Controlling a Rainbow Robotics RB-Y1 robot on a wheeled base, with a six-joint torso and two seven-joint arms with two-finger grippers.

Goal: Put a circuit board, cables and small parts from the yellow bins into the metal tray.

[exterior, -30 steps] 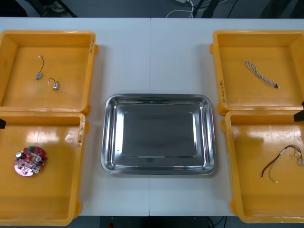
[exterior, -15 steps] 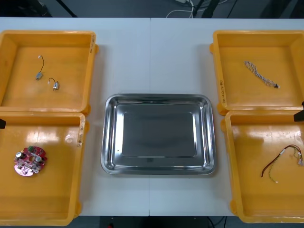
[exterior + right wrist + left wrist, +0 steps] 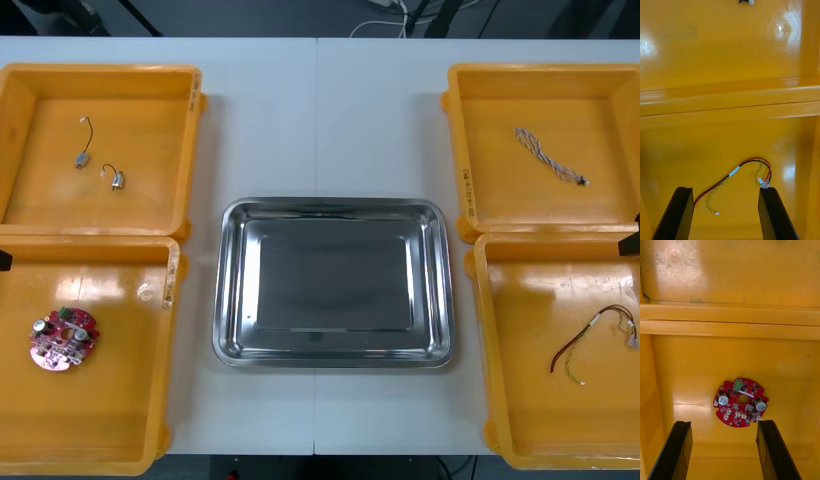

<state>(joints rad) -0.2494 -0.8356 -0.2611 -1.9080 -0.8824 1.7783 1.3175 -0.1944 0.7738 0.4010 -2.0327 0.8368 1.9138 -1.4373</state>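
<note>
A round red circuit board [image 3: 63, 338] lies in the near left yellow bin [image 3: 100, 440]. In the left wrist view my left gripper [image 3: 724, 423] hangs open above that bin, the circuit board [image 3: 740, 402] just beyond its fingertips. A red and yellow cable [image 3: 590, 340] lies in the near right yellow bin [image 3: 540, 420]. My right gripper [image 3: 725, 189] is open over it, the red and yellow cable [image 3: 738, 170] curling between and just past its fingers. The shiny metal tray [image 3: 332, 206] sits bare in the middle of the table.
The far left bin [image 3: 150, 210] holds two small metal parts [image 3: 82, 158] with short wires. A twisted blue and white cable [image 3: 547, 157] lies in the far right bin [image 3: 470, 120]. Bin walls [image 3: 730, 320] stand ahead of each gripper.
</note>
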